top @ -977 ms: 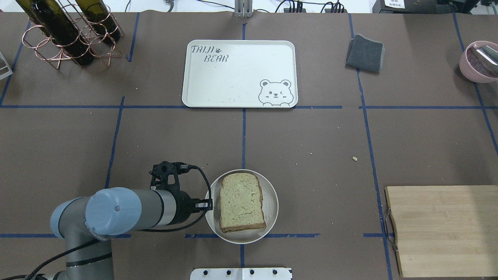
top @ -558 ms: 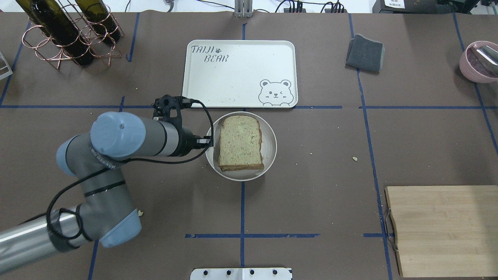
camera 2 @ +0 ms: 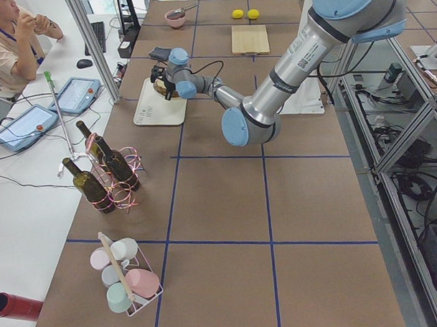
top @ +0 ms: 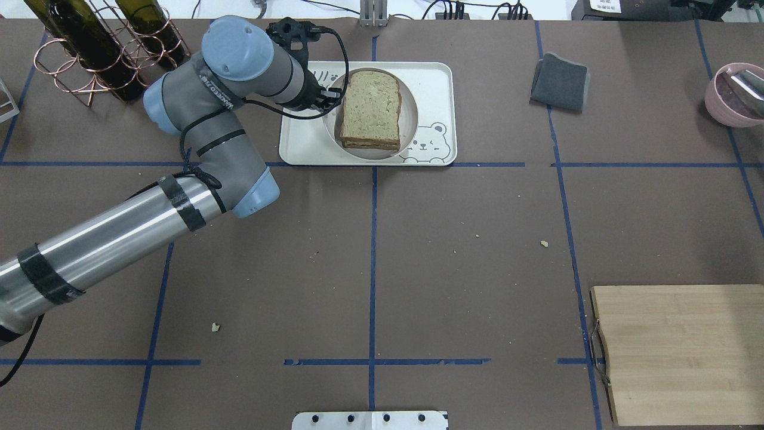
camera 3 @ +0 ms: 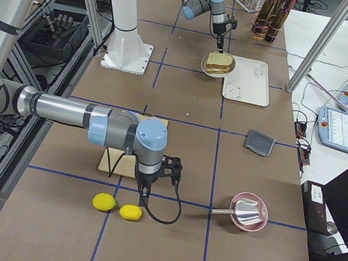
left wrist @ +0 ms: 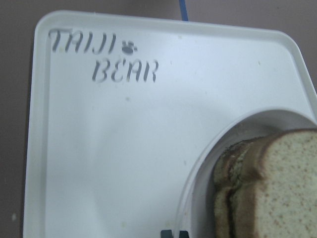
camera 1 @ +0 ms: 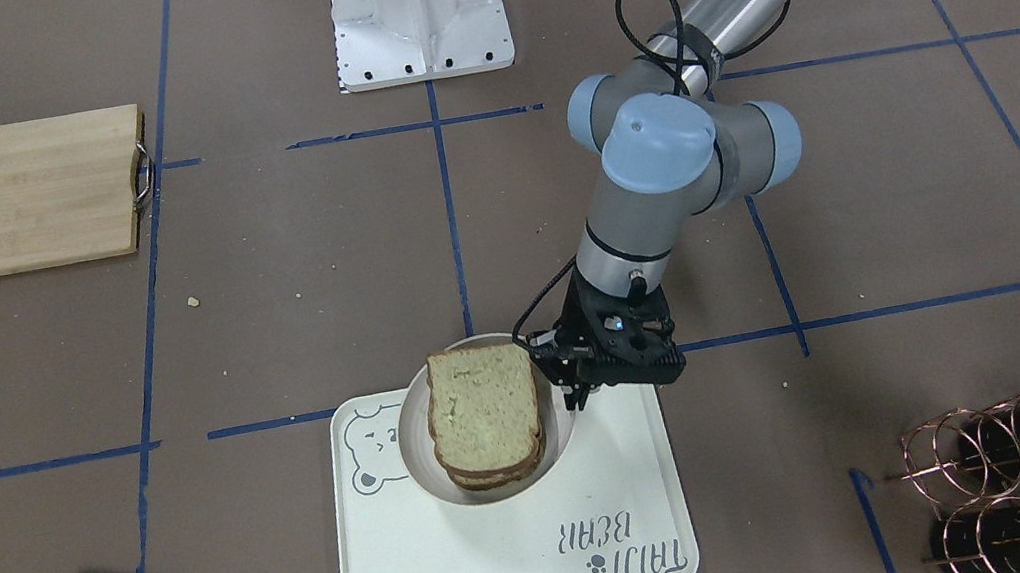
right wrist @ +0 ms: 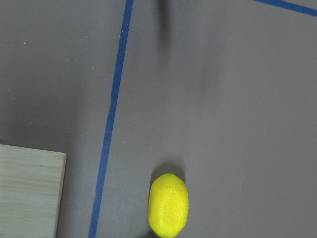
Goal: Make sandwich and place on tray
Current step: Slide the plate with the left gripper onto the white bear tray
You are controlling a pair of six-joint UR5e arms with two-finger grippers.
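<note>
Left end effector [top: 333,93] clamped on plate [top: 410,103] rim, upper centre; sandwich [top: 370,107] just right, over tray [top: 298,143].

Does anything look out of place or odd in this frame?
Only minor things. The sandwich slices are stacked slightly askew on the plate, which the left gripper holds by its rim over the tray. Bread crumbs are scattered on the table.

Brown-covered table [top: 477,286], blue tape grid [top: 373,251]; white side desk [camera 2: 27,227]; aluminium frame posts [camera 2: 92,46]; even indoor light.
</note>
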